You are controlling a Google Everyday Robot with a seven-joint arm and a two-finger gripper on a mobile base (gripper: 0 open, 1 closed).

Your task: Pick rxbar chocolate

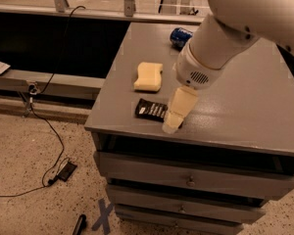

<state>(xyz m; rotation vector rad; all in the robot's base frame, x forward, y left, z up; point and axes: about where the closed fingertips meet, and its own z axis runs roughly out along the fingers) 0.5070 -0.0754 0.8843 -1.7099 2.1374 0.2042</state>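
The rxbar chocolate (151, 110) is a flat black wrapped bar with white lettering. It lies near the front edge of the grey cabinet top (245, 106). My gripper (171, 124) hangs from the white arm and comes down over the bar's right end, hiding that end. Its pale fingers point down at the cabinet top by the front edge.
A pale yellow sponge (148, 76) lies just behind the bar. A blue soda can (180, 36) lies on its side at the back of the cabinet top. Drawers are below the front edge. Cables and a black object lie on the floor at left.
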